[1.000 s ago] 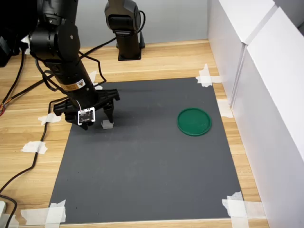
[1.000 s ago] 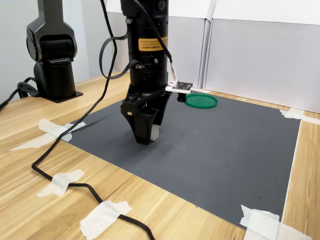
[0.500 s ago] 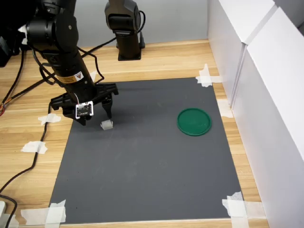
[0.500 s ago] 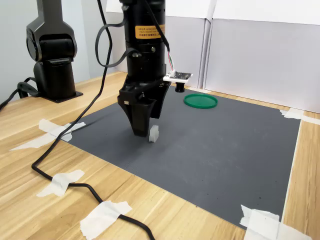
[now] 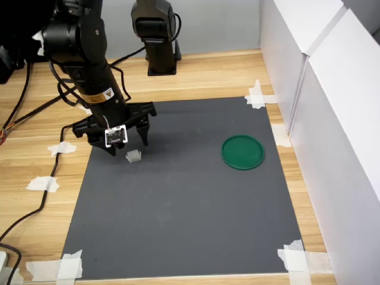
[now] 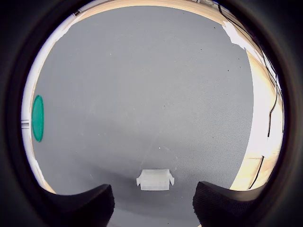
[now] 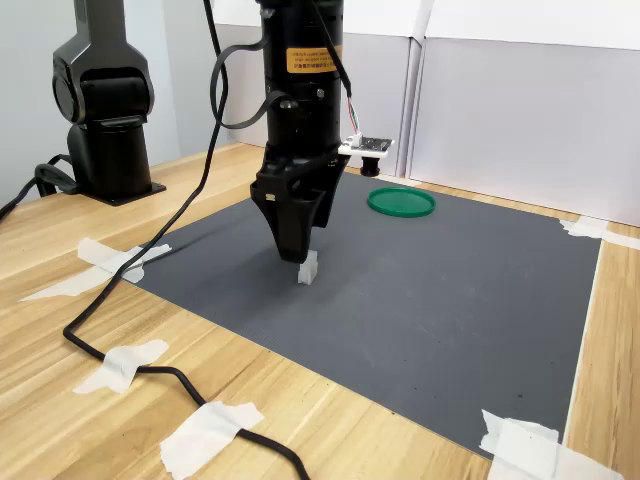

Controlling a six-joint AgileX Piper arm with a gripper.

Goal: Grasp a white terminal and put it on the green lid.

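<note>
The white terminal (image 5: pixel 133 156) (image 7: pixel 308 267) lies on the dark mat, untouched. My gripper (image 5: pixel 127 144) (image 7: pixel 297 250) hangs just above and slightly behind it, open, with nothing between the fingers. In the wrist view the terminal (image 6: pixel 155 179) sits just ahead of the gap between the two dark fingertips (image 6: pixel 78 205), and the gripper (image 6: pixel 154 208) is spread wider than the part. The green lid (image 5: pixel 243 152) (image 7: pixel 401 202) (image 6: pixel 37 118) lies flat on the mat, far off toward the first exterior view's right.
The grey mat (image 5: pixel 190 225) is taped to a wooden table with white tape pieces (image 5: pixel 43 184). A second black arm base (image 5: pixel 160 35) stands at the back. White box walls (image 5: pixel 332 119) line the first exterior view's right. Black cables (image 7: pixel 150 360) trail across the wood.
The gripper rose off the terminal, drifted left and then right in the first exterior view. The terminal stayed on the mat in the same spot.
</note>
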